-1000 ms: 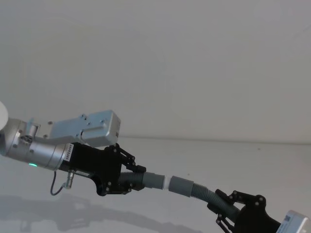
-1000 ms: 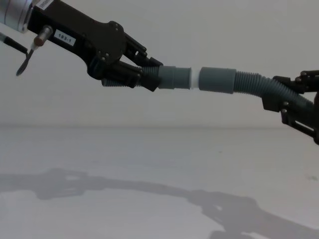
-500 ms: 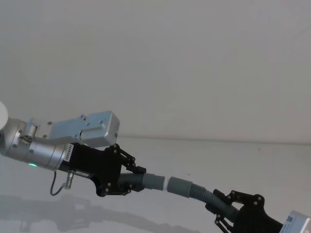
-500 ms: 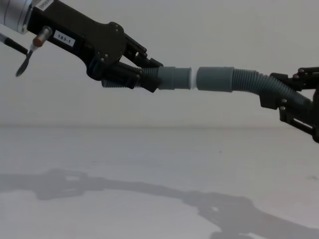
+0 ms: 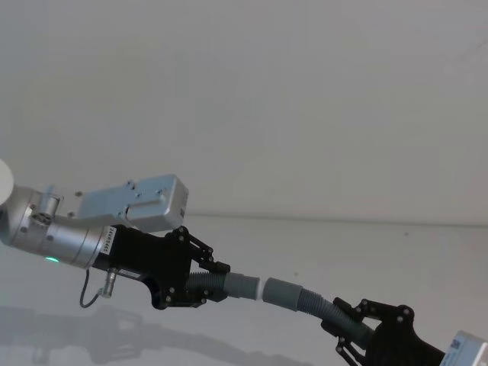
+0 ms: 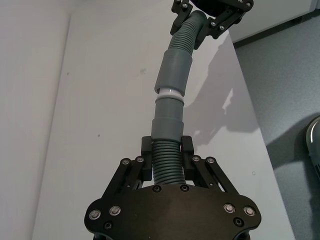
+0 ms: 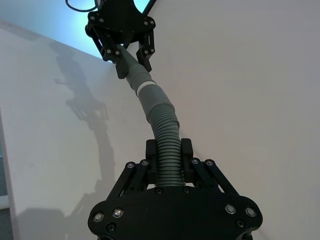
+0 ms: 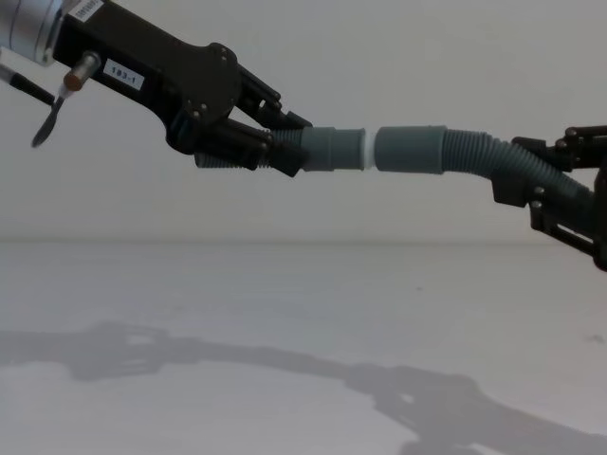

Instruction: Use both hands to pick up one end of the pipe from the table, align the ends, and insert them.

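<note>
1. Head view: the black angular left gripper [image 5: 200,280], jaws clamped on the dark grey corrugated white-tipped hose piece [image 5: 236,286], sits at 8 o'clock.
2. Chest view: the black right gripper [image 8: 541,185], jaws closed on the dark grey corrugated open-cuffed hose piece [image 8: 446,154], holds it at 3 o'clock, high above the plain white tabletop [image 8: 285,322].
3. Wrist views: white tip meets open cuff.

Cuffs [image 8: 372,150] meet mid-air above table [image 8: 285,313]; pincers at outer ends.

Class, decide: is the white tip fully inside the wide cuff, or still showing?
Still showing. A white tip band remains visible between the narrower cuff and the wide cuff; how deep it has entered cannot be told.
</note>
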{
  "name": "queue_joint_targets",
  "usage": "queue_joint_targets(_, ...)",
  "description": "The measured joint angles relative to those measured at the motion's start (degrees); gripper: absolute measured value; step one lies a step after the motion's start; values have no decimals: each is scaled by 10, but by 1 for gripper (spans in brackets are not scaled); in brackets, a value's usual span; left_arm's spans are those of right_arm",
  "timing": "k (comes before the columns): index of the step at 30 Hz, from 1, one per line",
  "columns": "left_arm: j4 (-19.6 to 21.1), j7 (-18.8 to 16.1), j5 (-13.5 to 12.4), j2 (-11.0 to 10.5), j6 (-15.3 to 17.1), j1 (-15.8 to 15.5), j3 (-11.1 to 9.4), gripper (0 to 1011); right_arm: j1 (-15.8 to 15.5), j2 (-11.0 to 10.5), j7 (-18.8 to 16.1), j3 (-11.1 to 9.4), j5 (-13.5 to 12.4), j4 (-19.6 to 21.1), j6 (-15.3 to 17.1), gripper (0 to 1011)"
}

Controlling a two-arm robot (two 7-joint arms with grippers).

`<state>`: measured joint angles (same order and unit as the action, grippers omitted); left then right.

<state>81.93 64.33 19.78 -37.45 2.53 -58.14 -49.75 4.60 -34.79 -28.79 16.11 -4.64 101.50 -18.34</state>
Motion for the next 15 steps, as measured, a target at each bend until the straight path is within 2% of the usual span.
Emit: queue_joint_targets(15,-1,0,1,1,-1,-1,-1,305,1,-1,-1,1,-2,-1,-2,256)
